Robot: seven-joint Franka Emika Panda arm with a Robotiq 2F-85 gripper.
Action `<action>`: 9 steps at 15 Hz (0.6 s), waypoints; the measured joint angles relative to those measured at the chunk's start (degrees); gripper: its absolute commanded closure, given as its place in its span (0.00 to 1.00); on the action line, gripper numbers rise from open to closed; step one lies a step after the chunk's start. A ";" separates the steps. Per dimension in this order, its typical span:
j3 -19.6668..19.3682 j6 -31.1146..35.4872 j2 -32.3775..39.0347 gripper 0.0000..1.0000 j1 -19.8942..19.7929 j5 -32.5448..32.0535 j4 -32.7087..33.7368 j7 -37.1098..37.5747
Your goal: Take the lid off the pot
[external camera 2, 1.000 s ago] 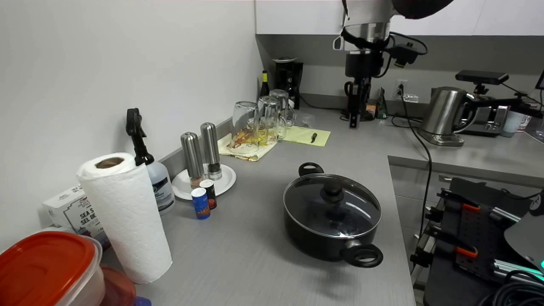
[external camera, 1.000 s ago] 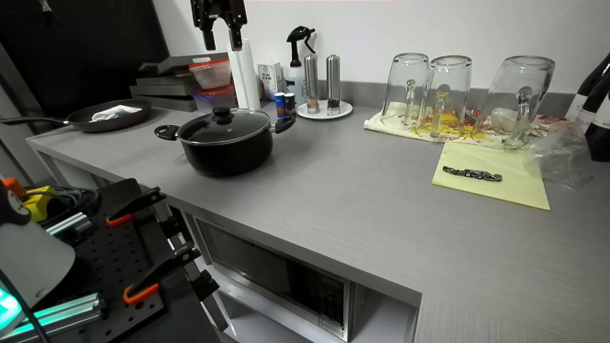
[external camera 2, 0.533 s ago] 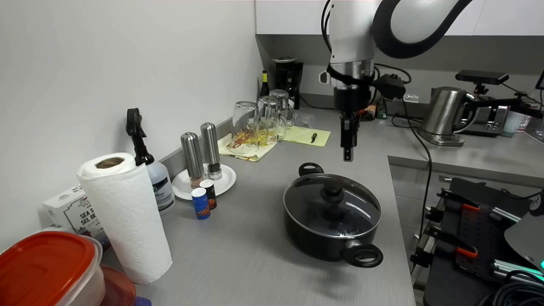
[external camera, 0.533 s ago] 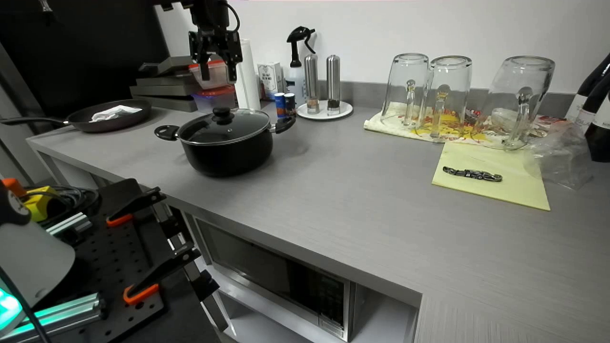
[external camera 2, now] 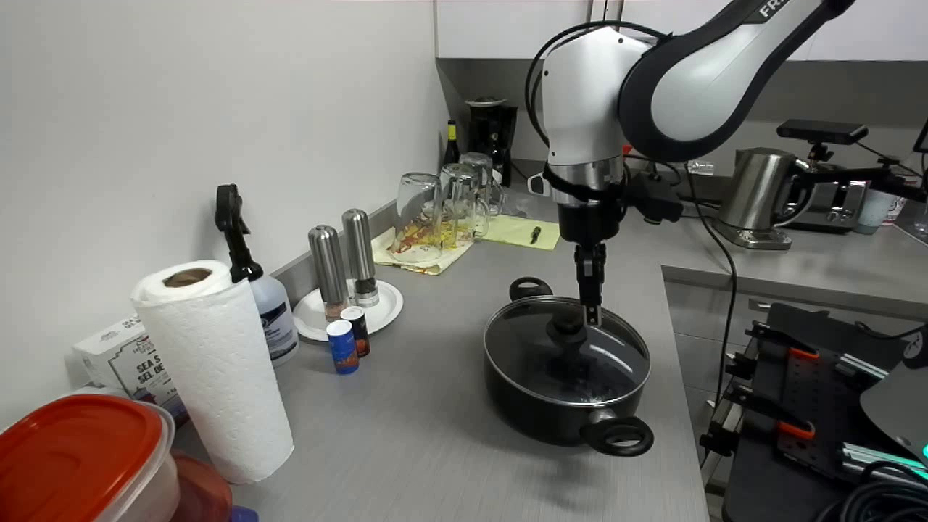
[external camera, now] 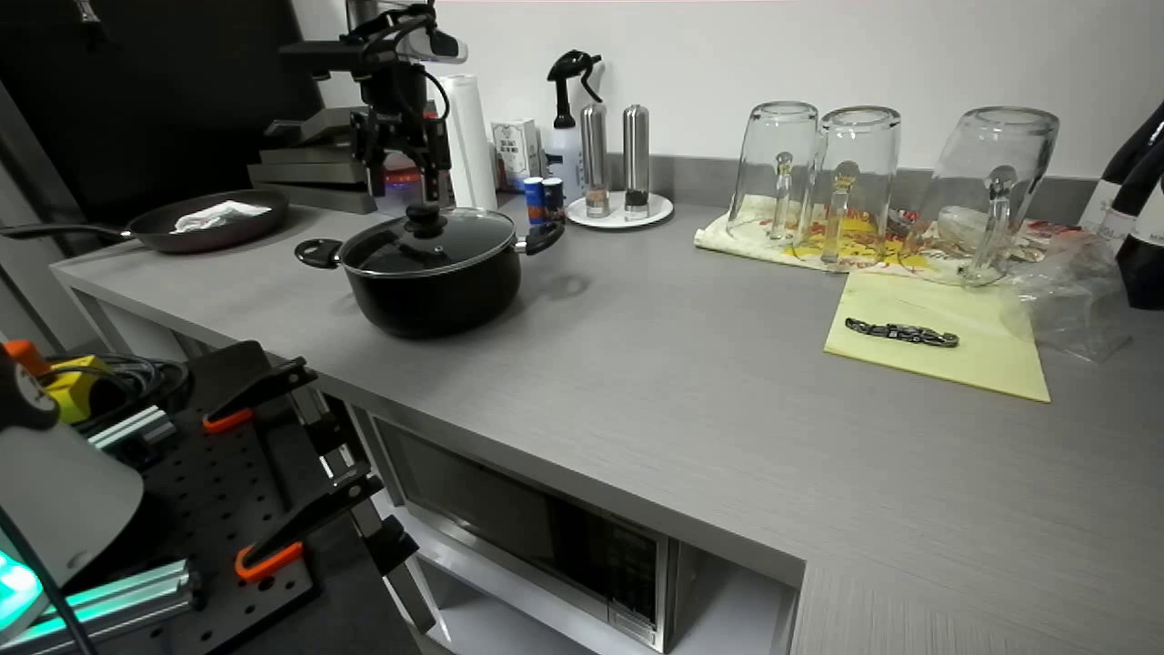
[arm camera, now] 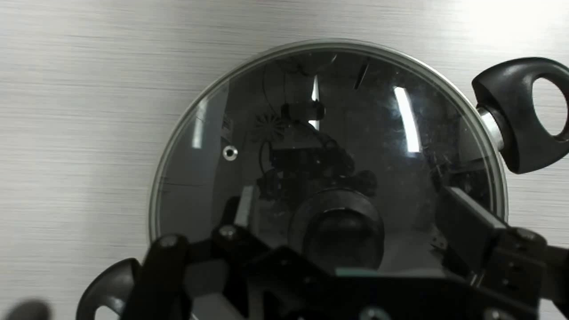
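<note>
The clear glass lid (external camera: 473, 235) with its metal rim sits level on the black pot (external camera: 436, 300); both also show in an exterior view, the lid (external camera 2: 518, 348) above the pot (external camera 2: 533, 417). The lid's dark knob (external camera 2: 567, 323) stands up at its centre. My gripper (external camera: 404, 187) points down just above the lid, also seen in an exterior view (external camera 2: 592, 316). In the wrist view the gripper (arm camera: 350, 200) is open, with one finger on each side of the knob (arm camera: 342, 235) and gaps on both sides. The gripper's body hides the near part of the lid (arm camera: 364, 133).
A frying pan (external camera: 209, 238) holds a white cloth. A paper towel roll (external camera 2: 217, 384), spray bottle (external camera 2: 270, 304), steel mills (external camera 2: 330, 268) and small shakers (external camera 2: 342, 348) stand along the wall. Upturned glass mugs (external camera: 846, 182) stand farther along. The counter's front edge (external camera: 546, 482) is near the pot.
My gripper has come down from high above the counter and moved over the pot, so its fingertips are now close to the knob. It stays open. The pot and lid have not moved.
</note>
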 measured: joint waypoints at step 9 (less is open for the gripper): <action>0.64 4.91 4.79 0.00 0.70 -0.10 1.45 -3.30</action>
